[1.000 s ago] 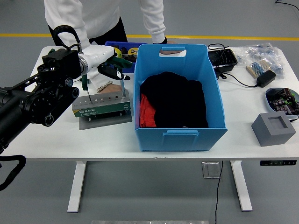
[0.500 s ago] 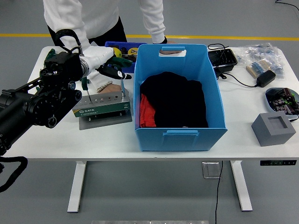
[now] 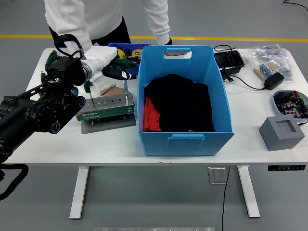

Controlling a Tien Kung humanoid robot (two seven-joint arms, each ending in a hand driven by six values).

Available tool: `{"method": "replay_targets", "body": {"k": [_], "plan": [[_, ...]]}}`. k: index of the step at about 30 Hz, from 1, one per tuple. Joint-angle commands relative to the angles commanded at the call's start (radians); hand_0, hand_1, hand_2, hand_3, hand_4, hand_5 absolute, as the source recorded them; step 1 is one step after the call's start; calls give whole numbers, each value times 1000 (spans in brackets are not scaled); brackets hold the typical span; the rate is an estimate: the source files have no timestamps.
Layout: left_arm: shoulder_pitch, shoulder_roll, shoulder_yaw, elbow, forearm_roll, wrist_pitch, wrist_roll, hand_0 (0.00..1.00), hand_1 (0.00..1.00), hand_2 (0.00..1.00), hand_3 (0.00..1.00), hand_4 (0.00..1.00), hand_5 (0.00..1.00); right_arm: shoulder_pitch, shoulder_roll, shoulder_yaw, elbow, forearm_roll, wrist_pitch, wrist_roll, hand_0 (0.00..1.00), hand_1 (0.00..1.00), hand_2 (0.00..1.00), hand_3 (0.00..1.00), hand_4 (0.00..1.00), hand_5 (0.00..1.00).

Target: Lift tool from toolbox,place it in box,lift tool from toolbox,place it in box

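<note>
The robot's left arm reaches in from the left over the white worktop (image 3: 202,154), and its white-gloved left hand (image 3: 108,61) sits above the green toolbox (image 3: 107,109), fingers curled around the black handle of a tool (image 3: 121,74) whose thin shaft hangs down toward the toolbox top. The lower end of the shaft appears to be at the row of holes, and whether it is clear of them cannot be told. A second tool with a green handle (image 3: 87,87) stands upright in the left end of the toolbox, partly hidden behind the black arm. The toolbox rests on a grey plate (image 3: 108,126), just left of the large blue box (image 3: 184,98), which holds dark and red cloth (image 3: 175,108). A person in a white top (image 3: 101,19) stands at the far side; one hand (image 3: 111,90) rests on the worktop right behind the toolbox, and the other (image 3: 177,52) is at the far rim of the blue box. To the right lie a black tray (image 3: 230,61), a power adapter with cable (image 3: 272,81), bagged parts (image 3: 269,57) and a grey block with a square recess (image 3: 282,133). The right arm is out of the picture.
</note>
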Motion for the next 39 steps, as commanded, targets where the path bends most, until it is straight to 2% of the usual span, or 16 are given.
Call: {"method": "replay_targets", "body": {"k": [3,4,9,10,15,16,17,21,22,29,39], "plan": [[-2,3,9,-7,5,18,-13,76,2,14,64,998,712,0,0,-3,0,4,0,1,739,732,777,611,828,746],[-4,4,12,-10,7,23,-17,68,2,4,51,998,672,1,0,-4,0,5,0,1,739,731,776,611,827,745],[-9,11,27,-17,5,51,-35,68,2,4,51,998,672,1,-1,-6,0,10,1,3,739,731,776,611,827,745],[-11,12,30,-18,4,56,-39,63,2,2,44,823,564,1,-1,-6,0,10,1,3,740,731,776,610,826,744],[-14,20,40,-26,-3,74,-50,63,2,2,44,823,564,1,-1,-9,0,15,1,4,740,731,776,610,826,744],[-14,21,40,-27,-3,75,-51,61,2,2,42,754,507,1,-1,-9,0,16,1,4,740,732,775,609,826,743],[-14,22,41,-29,-4,76,-52,61,2,2,42,754,507,1,-1,-10,0,16,1,4,740,732,775,609,826,743],[-20,28,42,-45,-2,69,-46,61,2,2,42,754,507,1,-2,-9,-1,15,1,3,740,732,775,609,826,743],[-22,29,44,-48,3,66,-43,62,2,2,42,721,458,1,-2,-8,-1,14,1,3,740,732,775,610,825,744],[-45,41,64,-66,-2,47,-31,63,2,2,43,710,435,1,-3,-9,0,15,1,4,738,731,775,610,826,745],[-90,69,91,-96,-47,-13,-18,64,2,2,44,700,408,2,-5,-8,0,14,0,4,737,731,775,609,826,746]]}}
